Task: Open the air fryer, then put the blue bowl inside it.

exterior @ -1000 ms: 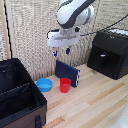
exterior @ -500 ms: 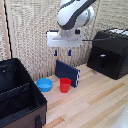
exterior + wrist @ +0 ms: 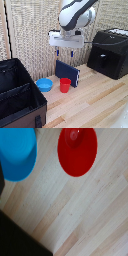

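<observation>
While the arm hangs high over the wooden worktop [image 3: 100, 100], I see my tool [image 3: 64, 52] in the air with its two blue-tipped fingers [image 3: 57, 52] set apart and pointing down, nothing between them. It hovers above the dark-blue flat panel [image 3: 67, 73], which stands tilted on edge against the slatted screen. The blue bowl [image 3: 44, 84] sits on the worktop just beside the red cup [image 3: 65, 85], the bowl toward the exterior view's left of the cup, and both are in front of the panel. The air fryer [image 3: 111, 54] stands at the exterior view's right, well apart from the bowl, with the air fryer handle [image 3: 103, 61] on its front face; the drawer looks shut. At the exterior view's left is the large black fabric case [image 3: 17, 95], its top open. From the wrist view I look straight down on the bowl [image 3: 17, 155] and the cup [image 3: 76, 150], near each other but not touching; the tool's fingers do not show there.
</observation>
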